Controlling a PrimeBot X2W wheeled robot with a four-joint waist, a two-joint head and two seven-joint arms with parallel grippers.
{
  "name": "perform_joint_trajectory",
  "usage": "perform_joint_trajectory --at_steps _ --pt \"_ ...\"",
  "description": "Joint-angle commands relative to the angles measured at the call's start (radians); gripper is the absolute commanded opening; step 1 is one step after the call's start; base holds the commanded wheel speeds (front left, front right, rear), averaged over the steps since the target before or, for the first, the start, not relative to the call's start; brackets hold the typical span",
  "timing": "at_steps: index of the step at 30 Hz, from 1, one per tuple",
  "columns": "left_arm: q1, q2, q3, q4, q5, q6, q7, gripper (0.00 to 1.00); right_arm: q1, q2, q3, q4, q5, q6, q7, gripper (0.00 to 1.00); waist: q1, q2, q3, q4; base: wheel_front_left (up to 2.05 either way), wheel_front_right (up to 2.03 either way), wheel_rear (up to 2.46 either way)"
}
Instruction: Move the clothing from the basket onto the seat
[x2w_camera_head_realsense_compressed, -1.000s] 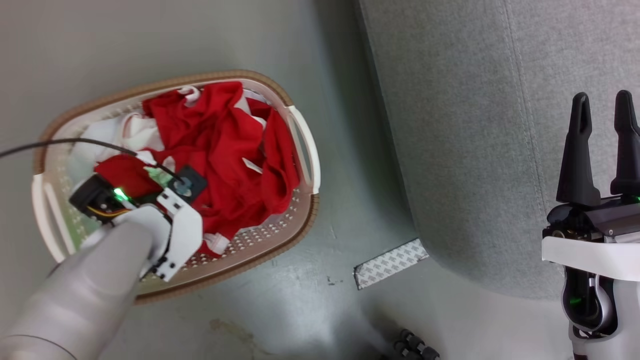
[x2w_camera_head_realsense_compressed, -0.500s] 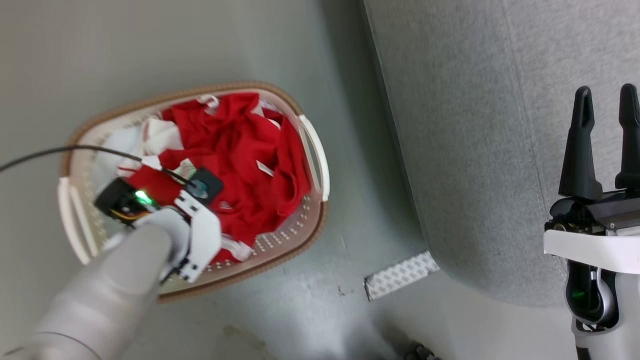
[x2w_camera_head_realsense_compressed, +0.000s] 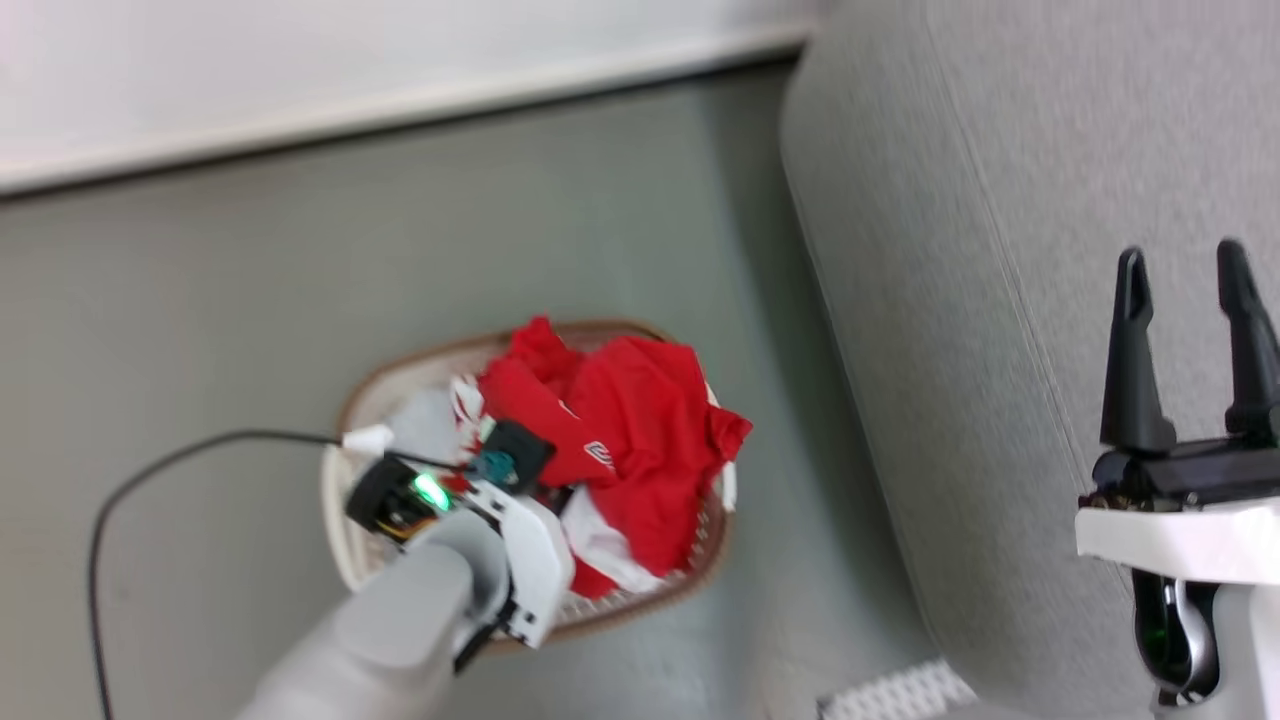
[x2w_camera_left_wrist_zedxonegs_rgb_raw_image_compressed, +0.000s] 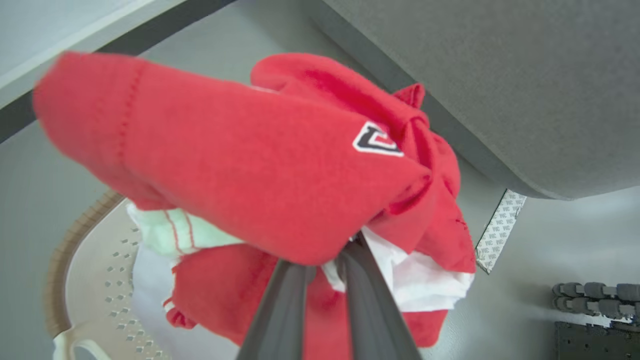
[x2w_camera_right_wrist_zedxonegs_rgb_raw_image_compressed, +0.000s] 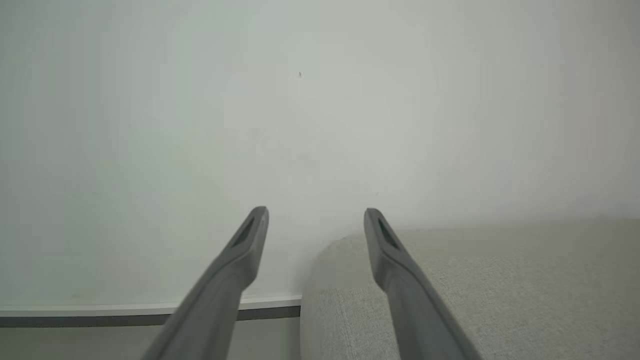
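Grey-green floor (x2w_camera_head_realsense_compressed: 250, 300), white baseboard (x2w_camera_head_realsense_compressed: 400, 100) along the top; head view is blurred. Black cable (x2w_camera_head_realsense_compressed: 150, 470) loops in from the bottom edge toward the left wrist. Left gripper (x2w_camera_left_wrist_zedxonegs_rgb_raw_image_compressed: 327, 257): tips buried in fabric, fingers squeezed together on the clothing (x2w_camera_left_wrist_zedxonegs_rgb_raw_image_compressed: 240, 165); in head view its fingers are hidden under its own wrist. Clothing is bunched, red with white trim, one small dark-and-white mark showing, lettering unreadable. It hangs over the basket (x2w_camera_head_realsense_compressed: 340, 530), one fold past the right rim; can't tell if the lower folds rest inside. Basket partly covered by the jersey and the left forearm (x2w_camera_head_realsense_compressed: 400, 640); pale cloth (x2w_camera_head_realsense_compressed: 428, 432) lies in it. Patterned strip (x2w_camera_head_realsense_compressed: 895, 690) on the floor, cut off at the bottom edge. Seat (x2w_camera_head_realsense_compressed: 1000, 300) at right, cut off top and right. Right gripper (x2w_camera_head_realsense_compressed: 1180, 265) over the seat, fingers apart, empty.
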Motion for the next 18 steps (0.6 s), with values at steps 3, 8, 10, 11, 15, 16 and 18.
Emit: perform_joint_trajectory --at_steps 3,8,10,11,15,16,18 --pt "0.055 -0.024 0.006 -0.028 -0.055 0.002 -0.046 0.00 0.047 -0.002 -0.007 0.023 -0.029 -0.002 0.000 1.00 0.0001 0.0000 -0.199 0.125 0.00 0.00 0.00" --pt "0.085 -0.035 0.012 -0.059 -0.094 0.002 -0.074 0.00 0.081 -0.005 -0.011 0.044 -0.039 -0.002 0.000 1.00 0.0001 0.0000 -0.285 0.166 0.00 0.00 0.00" --pt "0.100 -0.039 0.019 -0.083 -0.110 0.002 -0.084 0.00 0.099 -0.013 -0.012 0.054 -0.034 -0.002 0.000 1.00 0.0001 0.0000 -0.324 0.184 0.00 0.00 0.00" --pt "0.104 -0.038 0.021 -0.096 -0.114 0.002 -0.088 0.00 0.110 -0.018 -0.013 0.058 -0.029 -0.002 0.000 1.00 0.0001 0.0000 -0.343 0.193 0.00 0.00 0.00" --pt "0.118 -0.032 0.038 -0.156 -0.139 0.003 -0.099 0.00 0.149 -0.033 -0.007 0.077 -0.015 -0.002 0.000 1.00 0.0001 0.0000 -0.407 0.224 0.00 0.00 0.00" --pt "0.120 -0.030 0.045 -0.175 -0.146 0.003 -0.100 0.00 0.158 -0.036 -0.005 0.081 -0.012 -0.002 0.000 1.00 0.0001 0.0000 -0.420 0.231 0.00 0.00 0.00" --pt "0.123 -0.025 0.060 -0.213 -0.149 0.008 -0.101 0.00 0.177 -0.037 0.003 0.088 -0.003 -0.002 0.000 1.00 0.0001 0.0000 -0.446 0.243 0.00 0.00 0.00"
